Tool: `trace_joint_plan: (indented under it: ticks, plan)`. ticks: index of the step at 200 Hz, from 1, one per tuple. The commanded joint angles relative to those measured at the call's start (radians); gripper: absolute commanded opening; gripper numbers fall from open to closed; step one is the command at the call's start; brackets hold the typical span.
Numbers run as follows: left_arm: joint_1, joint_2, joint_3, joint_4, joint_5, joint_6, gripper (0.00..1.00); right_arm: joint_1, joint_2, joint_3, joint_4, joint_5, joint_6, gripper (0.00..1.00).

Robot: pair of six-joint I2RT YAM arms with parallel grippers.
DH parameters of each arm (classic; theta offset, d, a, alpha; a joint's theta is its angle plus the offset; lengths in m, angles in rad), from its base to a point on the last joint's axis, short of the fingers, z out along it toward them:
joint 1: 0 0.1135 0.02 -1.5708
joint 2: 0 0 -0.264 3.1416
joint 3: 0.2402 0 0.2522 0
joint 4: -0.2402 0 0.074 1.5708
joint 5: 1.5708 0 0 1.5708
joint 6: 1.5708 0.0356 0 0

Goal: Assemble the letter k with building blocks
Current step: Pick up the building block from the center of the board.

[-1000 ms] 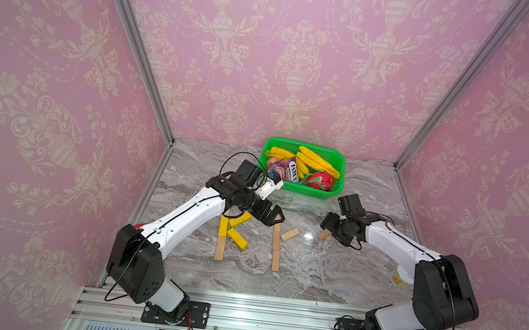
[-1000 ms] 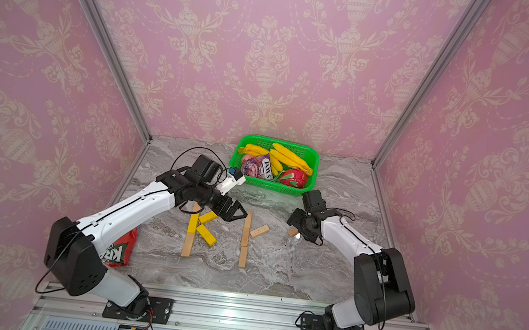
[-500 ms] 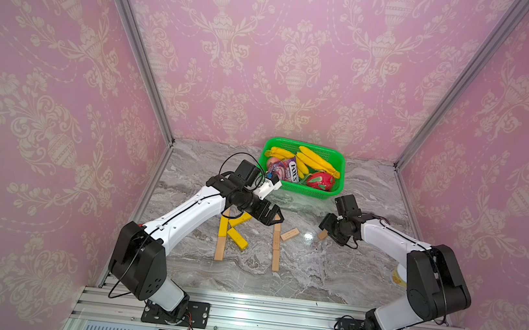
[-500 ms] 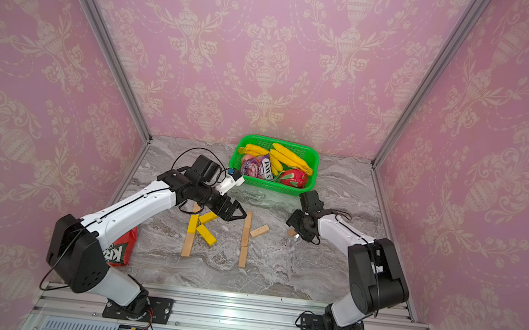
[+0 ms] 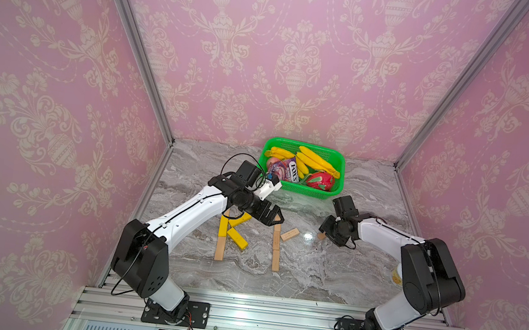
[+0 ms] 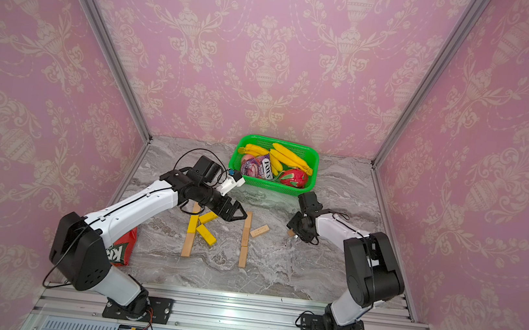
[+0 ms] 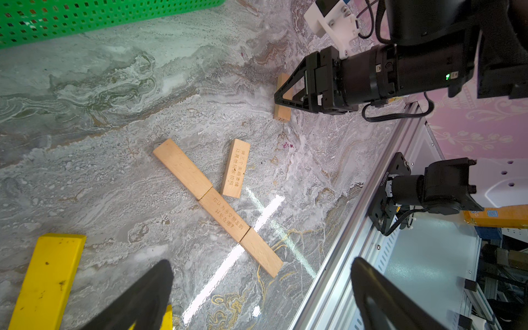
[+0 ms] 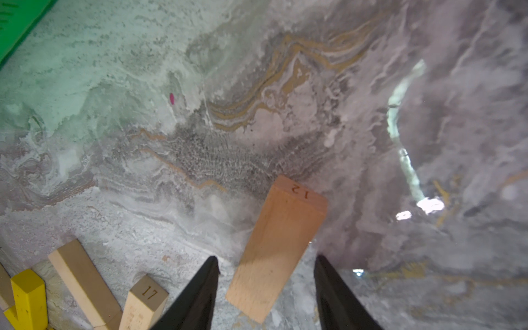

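Both jaws open: left wide, empty; right loosely straddling a wooden block (image 8: 277, 248).

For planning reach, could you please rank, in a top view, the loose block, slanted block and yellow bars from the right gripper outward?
1. Loose block, inside the right gripper.
2. Slanted block, toward the middle.
3. Yellow bars, beside the left gripper.

Pink damask-papered walls (image 5: 299, 58) enclose a glossy grey marble tabletop (image 5: 328, 274).
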Motion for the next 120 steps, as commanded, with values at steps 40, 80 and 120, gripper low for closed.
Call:
trace_joint_plan:
  ticks: [40, 80, 120]
  plan:
    - [0.008, 0.002, 0.004, -0.019, 0.022, -0.007, 0.99, -0.005, 0.037, 0.013, -0.033, -0.003, 0.007, 0.53]
    - [0.008, -0.005, 0.003, -0.019, 0.025, -0.007, 0.99, -0.004, 0.066, 0.038, -0.079, -0.004, 0.001, 0.50]
    - [0.008, -0.010, 0.002, -0.016, 0.036, -0.012, 0.99, -0.003, 0.083, 0.059, -0.148, 0.013, -0.007, 0.46]
